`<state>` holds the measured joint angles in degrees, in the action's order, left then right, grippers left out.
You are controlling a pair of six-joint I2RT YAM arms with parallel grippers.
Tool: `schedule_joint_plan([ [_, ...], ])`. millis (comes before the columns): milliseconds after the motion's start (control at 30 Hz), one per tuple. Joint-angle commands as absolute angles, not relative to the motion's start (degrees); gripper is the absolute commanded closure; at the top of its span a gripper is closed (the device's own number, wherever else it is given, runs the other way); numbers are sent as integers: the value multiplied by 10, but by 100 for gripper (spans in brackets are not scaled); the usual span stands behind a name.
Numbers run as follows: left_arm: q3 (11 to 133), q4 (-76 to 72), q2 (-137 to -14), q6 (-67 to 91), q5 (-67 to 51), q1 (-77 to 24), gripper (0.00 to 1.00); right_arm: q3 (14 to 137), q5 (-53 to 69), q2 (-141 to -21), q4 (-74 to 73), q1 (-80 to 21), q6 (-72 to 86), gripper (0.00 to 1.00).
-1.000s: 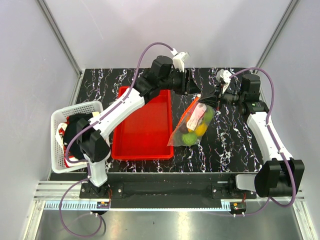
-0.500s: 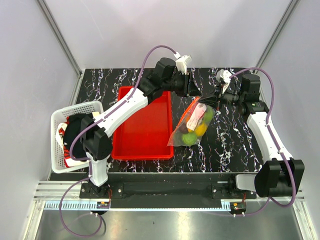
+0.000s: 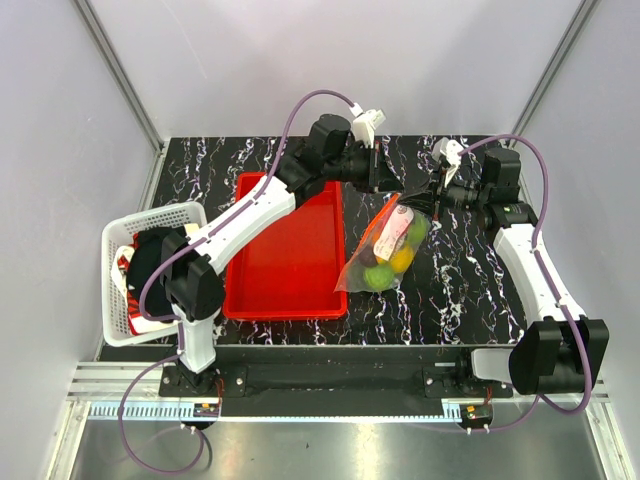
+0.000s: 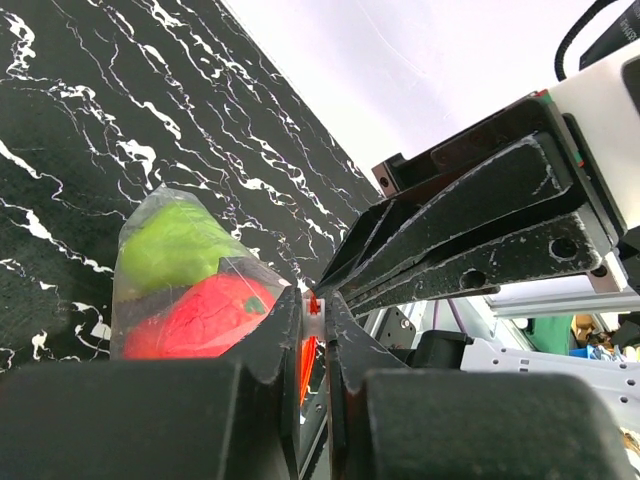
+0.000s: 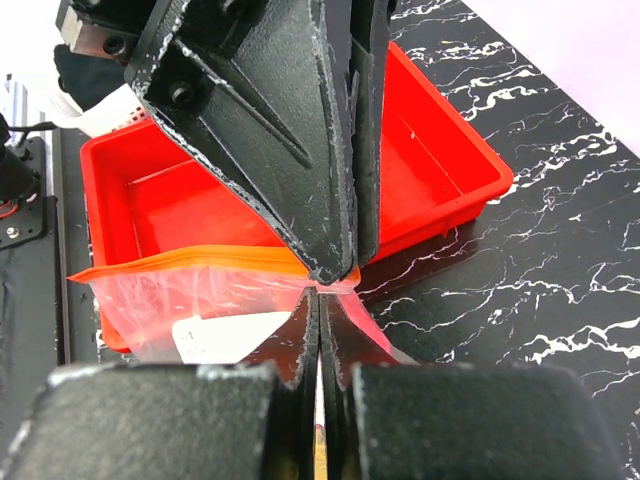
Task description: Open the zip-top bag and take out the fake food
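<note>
Little has shifted in the last second: the left arm's wrist has moved slightly toward the near right, while the clear, crinkly plastic zip-top bag (image 3: 384,247) hangs where it did. The left gripper (image 3: 393,190) and the right gripper (image 3: 428,200) meet nose to nose at the bag's mouth, over the black, white-veined marble table (image 3: 460,290). In the left wrist view the left gripper's own fingers (image 4: 285,330) are pressed almost together, with only a thin sliver of the red-orange zip strip (image 4: 308,352) and clear film pinched between them. The right wrist view shows the same for the right gripper: its fingers (image 5: 300,330) are closed to a hairline on the bag's edge, just below the tips of the opposite gripper. From there the zip strip runs left as an orange band across the top of the bag. The mouth looks unopened, and the fake food (image 3: 390,262) is inside: a green round fruit (image 4: 175,245) above a red one (image 4: 205,315), with a yellow piece (image 3: 402,258) and a white label (image 3: 395,230) visible from above. The bag's lower end reaches down just beside the right wall of the red plastic tray (image 3: 285,260); whether it rests on the table cannot be told. A white slotted basket (image 3: 150,225) sits at the table's left edge.
</note>
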<state>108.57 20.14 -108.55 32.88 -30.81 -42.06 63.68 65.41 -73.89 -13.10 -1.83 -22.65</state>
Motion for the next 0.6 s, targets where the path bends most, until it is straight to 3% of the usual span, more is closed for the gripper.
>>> schedule_joint_plan([
  [0, 1085, 171, -1077, 331, -336, -420, 100, 644, 646, -737, -95, -20, -197, 100],
  [567, 968, 169, -1014, 257, -339, -420, 100, 623, 614, -754, -35, -14, -94, 100],
])
